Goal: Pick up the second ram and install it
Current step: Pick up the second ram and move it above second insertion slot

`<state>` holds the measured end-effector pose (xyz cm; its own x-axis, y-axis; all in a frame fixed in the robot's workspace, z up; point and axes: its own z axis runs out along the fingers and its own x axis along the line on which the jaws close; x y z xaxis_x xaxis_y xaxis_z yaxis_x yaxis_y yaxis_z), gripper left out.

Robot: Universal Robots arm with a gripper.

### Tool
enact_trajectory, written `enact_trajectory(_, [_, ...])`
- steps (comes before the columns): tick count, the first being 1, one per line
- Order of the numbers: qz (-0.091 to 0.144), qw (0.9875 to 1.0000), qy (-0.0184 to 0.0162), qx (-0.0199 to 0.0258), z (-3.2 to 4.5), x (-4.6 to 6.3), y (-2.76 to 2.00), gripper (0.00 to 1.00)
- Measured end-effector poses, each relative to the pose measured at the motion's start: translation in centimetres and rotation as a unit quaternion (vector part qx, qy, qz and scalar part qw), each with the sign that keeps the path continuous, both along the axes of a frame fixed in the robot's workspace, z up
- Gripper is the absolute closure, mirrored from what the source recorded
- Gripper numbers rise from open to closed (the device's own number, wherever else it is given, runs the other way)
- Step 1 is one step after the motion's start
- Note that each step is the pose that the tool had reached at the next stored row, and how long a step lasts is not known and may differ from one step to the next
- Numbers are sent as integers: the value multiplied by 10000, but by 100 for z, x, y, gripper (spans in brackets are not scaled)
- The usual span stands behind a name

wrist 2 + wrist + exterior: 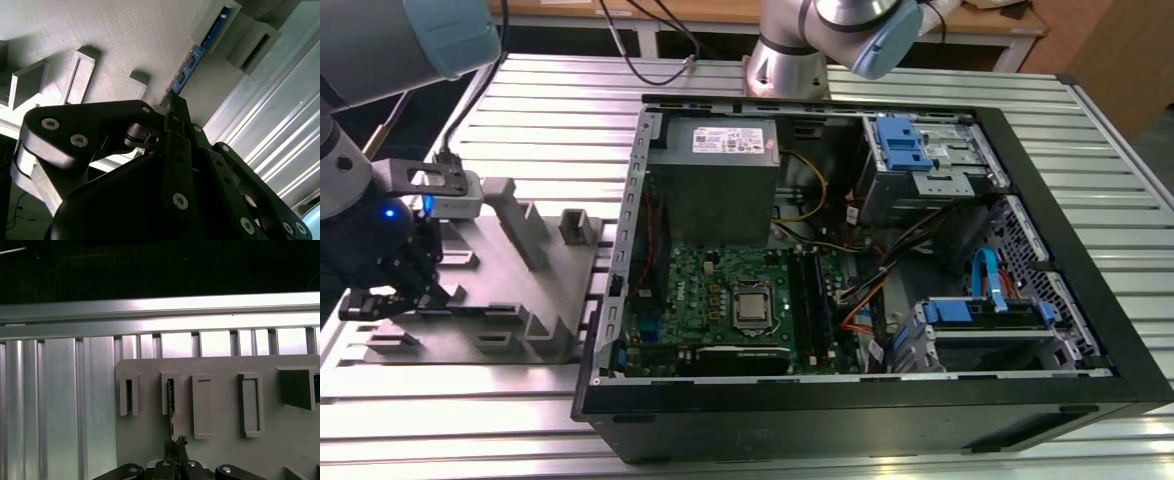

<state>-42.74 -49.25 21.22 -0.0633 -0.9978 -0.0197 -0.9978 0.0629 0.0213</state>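
- The open black metal computer case (1014,400) stands well off to the exterior view's right of the claw.
- The flat grey plastic holder tray (494,290) with upright slabs lies directly under the claw.
- The black claw (172,107) has its fingers almost together, pinching the stick's near end.
- The long, thin, dark blue-green second ram (197,57) reaches away from the fingertips, and its far end sits in a tray slot.

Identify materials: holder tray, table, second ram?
Holder tray: matte grey plastic, probably printed; fine layer lines in the second wrist view. Table: bare ribbed metal, likely aluminium, bright sheen. Second ram: blue circuit board carrying dark chips.
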Motion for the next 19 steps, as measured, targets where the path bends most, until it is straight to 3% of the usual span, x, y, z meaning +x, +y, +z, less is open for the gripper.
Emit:
enact_trajectory(1, [0,10000,0,0,0,0,0,92])
enact_trajectory(5, [0,10000,0,0,-1,0,0,73])
enact_trajectory(9, [21,10000,-1,1,-7,0,0,73])
enact_trajectory(14, [216,9998,-1,1,-27,0,0,73])
enact_trajectory(19, [272,9996,0,0,-84,0,0,73])
